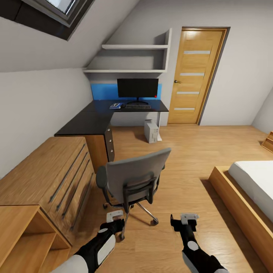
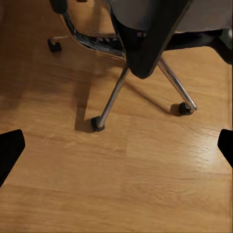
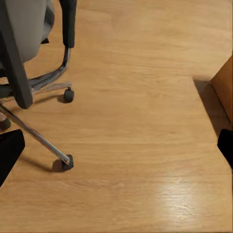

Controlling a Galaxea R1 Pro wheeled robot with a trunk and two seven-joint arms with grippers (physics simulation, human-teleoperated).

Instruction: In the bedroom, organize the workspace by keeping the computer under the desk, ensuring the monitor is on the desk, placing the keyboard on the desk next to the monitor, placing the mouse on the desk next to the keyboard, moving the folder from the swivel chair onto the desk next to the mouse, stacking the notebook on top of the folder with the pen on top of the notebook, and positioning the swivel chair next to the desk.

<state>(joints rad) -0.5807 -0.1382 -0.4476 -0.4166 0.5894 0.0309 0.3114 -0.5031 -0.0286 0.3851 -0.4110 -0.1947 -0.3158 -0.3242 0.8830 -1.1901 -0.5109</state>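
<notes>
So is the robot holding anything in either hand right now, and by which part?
Nothing is held. The left hand and right hand are both open above the wood floor, behind the chair.

Wood dresser (image 1: 49, 178), door (image 1: 195, 76), bed (image 1: 252, 185), wall shelves (image 1: 132, 57).

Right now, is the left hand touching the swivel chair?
Apart. In the left wrist view, bare floor lies between the left hand and the swivel chair; its fingertips close on nothing.

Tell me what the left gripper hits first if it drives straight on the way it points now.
Probably bare wood floor: the left gripper points down at it, open and empty. The swivel chair and its nearest castor lie just off that line.
</notes>
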